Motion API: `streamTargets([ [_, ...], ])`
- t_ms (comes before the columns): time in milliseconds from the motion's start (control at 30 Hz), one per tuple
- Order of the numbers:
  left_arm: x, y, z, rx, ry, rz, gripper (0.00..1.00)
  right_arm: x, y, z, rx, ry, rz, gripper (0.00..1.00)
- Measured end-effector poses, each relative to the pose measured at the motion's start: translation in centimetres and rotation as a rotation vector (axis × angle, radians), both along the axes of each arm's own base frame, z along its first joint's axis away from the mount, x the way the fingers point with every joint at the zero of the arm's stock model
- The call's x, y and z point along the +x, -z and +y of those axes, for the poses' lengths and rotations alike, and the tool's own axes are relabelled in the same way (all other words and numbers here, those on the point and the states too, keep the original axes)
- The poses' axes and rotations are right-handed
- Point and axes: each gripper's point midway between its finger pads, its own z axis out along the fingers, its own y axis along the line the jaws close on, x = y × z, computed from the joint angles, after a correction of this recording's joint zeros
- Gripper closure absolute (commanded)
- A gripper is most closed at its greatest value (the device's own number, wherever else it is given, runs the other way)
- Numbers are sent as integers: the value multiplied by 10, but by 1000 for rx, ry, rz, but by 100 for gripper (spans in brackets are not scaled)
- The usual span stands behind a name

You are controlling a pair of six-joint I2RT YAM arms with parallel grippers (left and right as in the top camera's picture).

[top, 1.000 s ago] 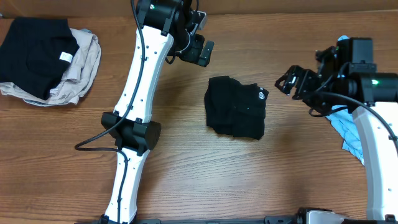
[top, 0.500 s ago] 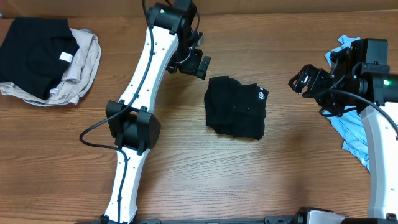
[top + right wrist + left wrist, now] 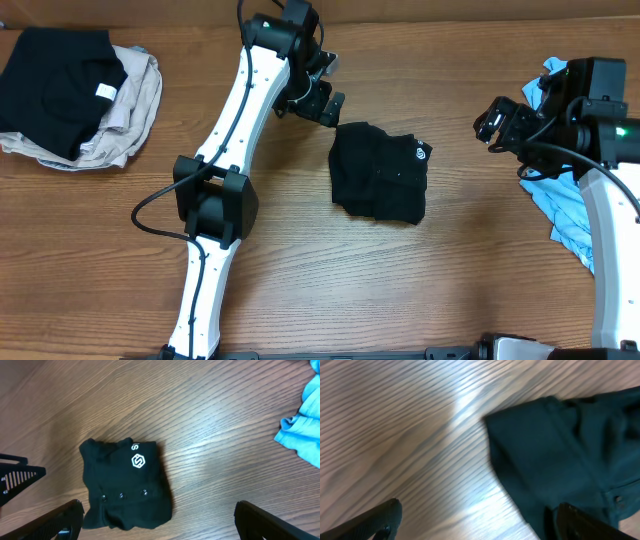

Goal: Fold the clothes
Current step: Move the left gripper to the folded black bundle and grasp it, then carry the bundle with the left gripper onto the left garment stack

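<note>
A folded black garment point(image 3: 380, 177) with a small white logo lies in the middle of the table. It also shows in the right wrist view point(image 3: 125, 485) and in the left wrist view point(image 3: 560, 455). My left gripper point(image 3: 322, 98) is open and empty, hovering just above the garment's upper left corner, with one finger over the cloth point(image 3: 480, 525). My right gripper point(image 3: 497, 122) is open and empty, raised well to the right of the garment point(image 3: 160, 522). A light blue garment point(image 3: 565, 200) lies crumpled at the right edge, under my right arm, and shows in the right wrist view point(image 3: 302, 430).
A stack of clothes sits at the far left: a black piece point(image 3: 55, 80) on a beige one point(image 3: 125, 125). The wooden table point(image 3: 330, 280) runs across the whole view.
My left gripper has moved down, closer to the black garment's corner. My right gripper has drawn back to the right, away from the garment. The garment has not moved.
</note>
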Motion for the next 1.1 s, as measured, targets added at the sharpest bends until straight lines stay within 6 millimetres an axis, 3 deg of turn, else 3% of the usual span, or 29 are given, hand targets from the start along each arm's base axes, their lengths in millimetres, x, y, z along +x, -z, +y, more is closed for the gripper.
streamTargets([
  [233, -22, 39, -24, -114, 50, 120, 0, 6, 15, -3, -8, 6, 41, 0],
  [500, -55, 43, -71, -179, 105, 194, 0, 9, 19, -5, -14, 10, 48, 0],
  [667, -78, 62, -97, -75, 73, 212, 0, 9, 19, -5, -15, 10, 49, 0],
  [833, -94, 80, -104, 36, 24, 214, 0, 8, 20, -5, -15, 10, 52, 0],
  [1100, -86, 83, -108, 35, -56, 191, 0, 8, 20, -5, -17, 11, 52, 0],
])
